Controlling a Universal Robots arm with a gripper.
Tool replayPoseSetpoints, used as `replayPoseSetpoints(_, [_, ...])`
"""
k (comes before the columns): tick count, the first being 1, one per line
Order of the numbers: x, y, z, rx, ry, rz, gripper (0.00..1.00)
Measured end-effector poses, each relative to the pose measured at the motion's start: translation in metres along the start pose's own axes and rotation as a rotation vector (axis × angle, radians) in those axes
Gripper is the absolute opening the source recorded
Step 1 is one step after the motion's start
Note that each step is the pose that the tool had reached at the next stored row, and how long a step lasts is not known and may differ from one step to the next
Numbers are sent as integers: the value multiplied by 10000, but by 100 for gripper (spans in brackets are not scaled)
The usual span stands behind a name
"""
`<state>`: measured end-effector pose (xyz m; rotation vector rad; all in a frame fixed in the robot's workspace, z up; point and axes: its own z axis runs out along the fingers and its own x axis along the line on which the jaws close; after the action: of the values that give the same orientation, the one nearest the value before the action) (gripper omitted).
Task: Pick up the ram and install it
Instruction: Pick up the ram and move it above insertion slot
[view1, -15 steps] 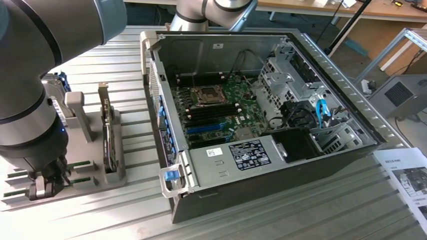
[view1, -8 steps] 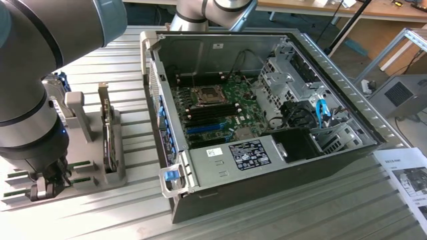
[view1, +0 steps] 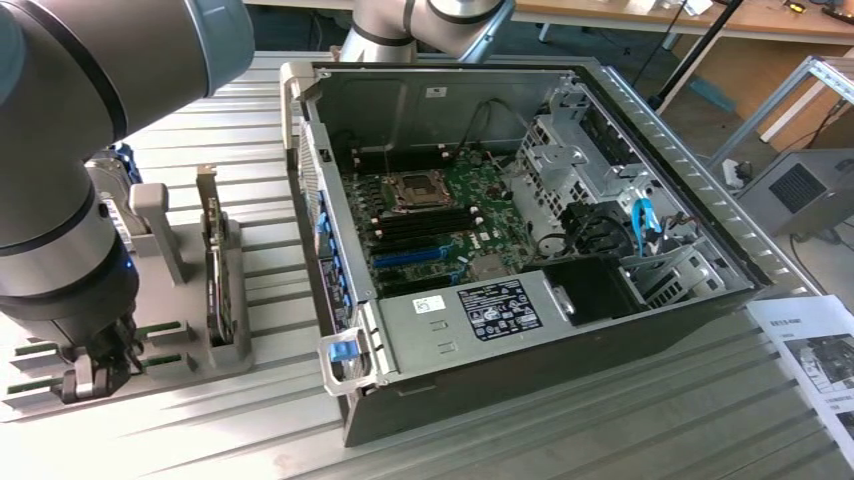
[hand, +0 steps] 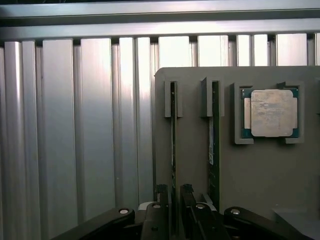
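- Bench: a ribbed aluminium surface carries everything you see. In the wrist view its ribs run alongside the fixture.
- Arm: the grey robot arm fills the 9 o'clock edge of the exterior view and reaches down toward 8 o'clock.
- Computer case: it lies open at the centre of the exterior view, with its green motherboard exposed inside.
- Fixture: this grey parts holder sits on the bench at 9 o'clock from the case, apart from it. The wrist view shows its flat face with two narrow slots and one square pocket.
- Expansion card: it stands upright on the fixture, between the arm and the case.
- Ram: the stick stands on edge in the slot farther from the pocket. It is seated in the fixture, not in the case.
- Second ram: an identical stick stands on edge in the neighbouring slot, between the first stick and the pocket.
- End effector: note that its fingers stand apart, one on each side of the ram, which runs between them. In the exterior view the end effector is low over the fixture at 8 o'clock.
- Processor: it lies flat in the square pocket, metal lid up.
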<state>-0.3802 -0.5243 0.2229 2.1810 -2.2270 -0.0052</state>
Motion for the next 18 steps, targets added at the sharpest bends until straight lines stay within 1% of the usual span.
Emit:
replayPoseSetpoints(11, [-24,6,19,-1,0,1,25])
replayPoseSetpoints(18, [-25,26,75,0,-1,1,25])
